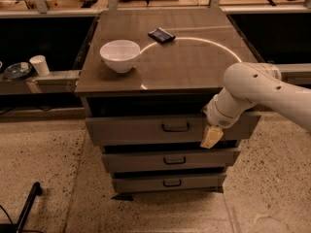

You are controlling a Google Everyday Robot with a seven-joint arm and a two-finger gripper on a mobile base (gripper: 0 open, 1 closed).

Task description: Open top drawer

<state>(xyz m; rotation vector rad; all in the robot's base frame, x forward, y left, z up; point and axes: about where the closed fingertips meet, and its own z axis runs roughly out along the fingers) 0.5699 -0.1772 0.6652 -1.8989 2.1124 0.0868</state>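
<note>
Where the speckled floor [43,154] fills the lower part of the camera view, a grey cabinet stands at the centre with a brown worktop [194,67] on it, and a thin pale arc of light curves over that surface. The white robot arm [252,93] comes in from 3 o'clock and bends down over the cabinet's right front corner. Just under the worktop sits the top drawer [136,129], the widest of three grey fronts, with a dark band of shadow between its upper edge and the worktop. Its small dark loop handle [176,127] is at the middle of the front. The middle drawer [146,161] and the bottom drawer [141,184] lie at 6 o'clock from it, each narrower than the one above. A white bowl [120,55] stands upright on the worktop at 10 o'clock from the handle. The end effector [211,136], a pale yellowish tip at the arm's wrist, hangs in front of the lower edge of the top drawer's right part, at 3 o'clock from the handle and apart from it; it is open. A small dark flat object [161,35] lies at 2 o'clock from the bowl. A white cup [40,65] stands on a low ledge at 9 o'clock, well apart from the cabinet.
</note>
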